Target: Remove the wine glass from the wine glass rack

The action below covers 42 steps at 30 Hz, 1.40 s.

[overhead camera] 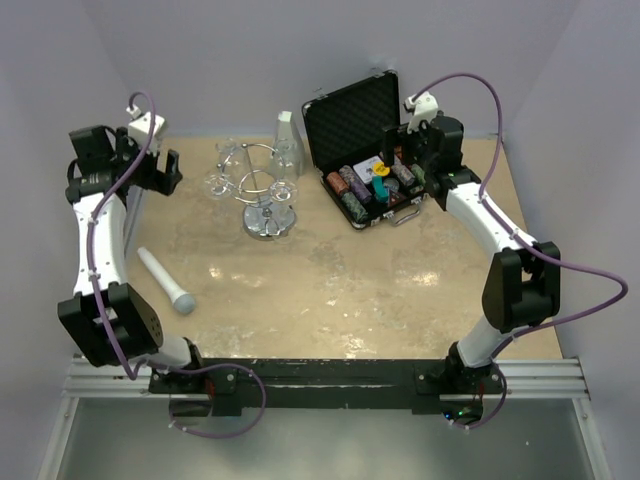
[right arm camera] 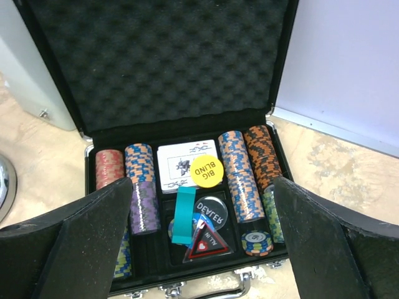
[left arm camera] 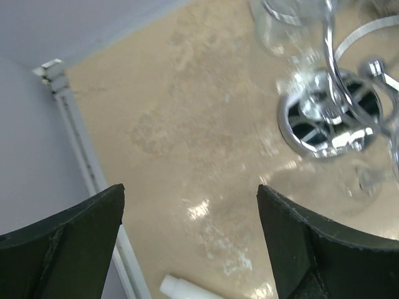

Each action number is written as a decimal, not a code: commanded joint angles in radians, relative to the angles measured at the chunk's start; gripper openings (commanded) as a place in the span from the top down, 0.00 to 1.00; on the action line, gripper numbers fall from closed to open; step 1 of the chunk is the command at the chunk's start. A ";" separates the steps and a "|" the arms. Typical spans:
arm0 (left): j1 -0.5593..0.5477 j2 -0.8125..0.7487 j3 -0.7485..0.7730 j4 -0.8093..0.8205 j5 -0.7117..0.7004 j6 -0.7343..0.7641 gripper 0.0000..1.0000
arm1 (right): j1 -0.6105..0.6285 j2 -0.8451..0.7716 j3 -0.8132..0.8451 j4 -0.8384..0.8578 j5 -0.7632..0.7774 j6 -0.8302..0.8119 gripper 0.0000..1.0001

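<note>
Rack (overhead camera: 268, 200) at 11 o'clock on surface (overhead camera: 350, 290), upright on mirrored base. Glass (overhead camera: 221, 181) hangs from wire loop on rack's 9 o'clock side, apparently foot up with stem in loop. Judged: must slide outward along loop, not lift straight.

Left pincer (overhead camera: 168, 176) near, at glass's 9 o'clock, jaws wide, empty, not touching; seems lined up for approach.

Right pincer (overhead camera: 405, 160) wide, empty, over open case (overhead camera: 350, 108) at 1 o'clock, well apart from rack.

Readable in case: yellow disc (right arm camera: 206, 170) "BIG BLIND"; dark disc (right arm camera: 211, 212) "DEALER".
</note>
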 commanded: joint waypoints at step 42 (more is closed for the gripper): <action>-0.132 -0.299 -0.634 0.619 0.435 -0.066 0.44 | -0.002 -0.112 -0.063 -0.019 -0.154 -0.025 0.02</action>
